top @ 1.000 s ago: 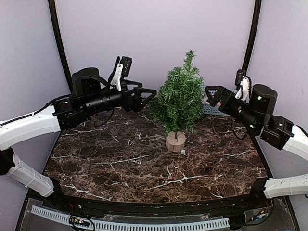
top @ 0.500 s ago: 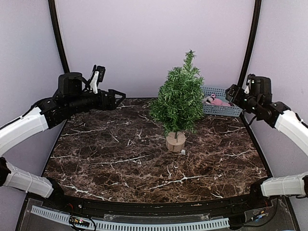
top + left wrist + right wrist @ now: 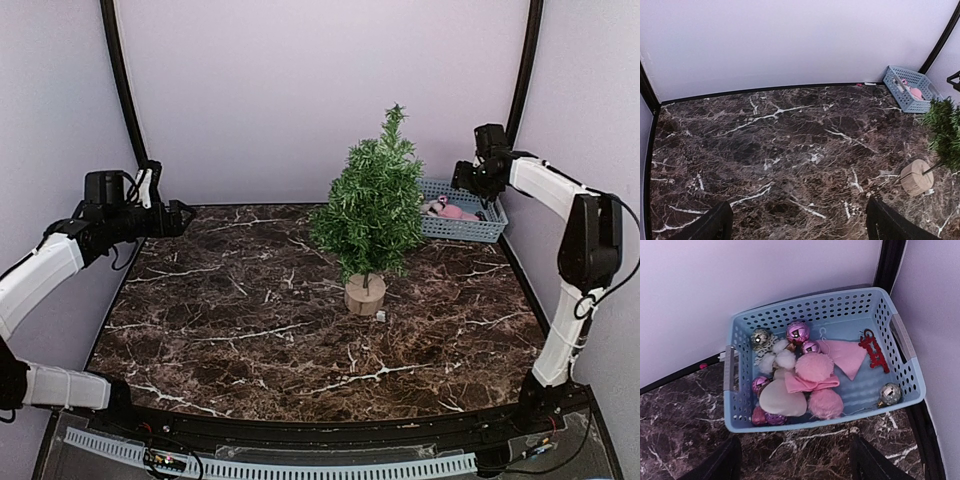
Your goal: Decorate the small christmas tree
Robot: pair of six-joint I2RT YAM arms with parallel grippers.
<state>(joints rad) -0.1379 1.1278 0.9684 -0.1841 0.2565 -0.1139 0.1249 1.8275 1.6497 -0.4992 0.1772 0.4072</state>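
Marble table (image 3: 250, 330): arms withdrawn from small christmas tree (image 3: 375, 205); left claw (image 3: 797, 222) apart, right claw (image 3: 795, 460) apart above basket (image 3: 805, 303).

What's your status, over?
Left tool open, empty, far left. Right tool open, above the ornament basket. Tree upright, no ornaments showing. Nothing blocking it.

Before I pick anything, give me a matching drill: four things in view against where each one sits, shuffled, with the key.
1 small christmas tree
2 blue basket
3 red ornament
4 left tool

A inside the basket, right half
B far right corner of the table
C upright at mid-table
D open, over the table's far left side

Pairs: 1-C, 2-B, 3-A, 4-D
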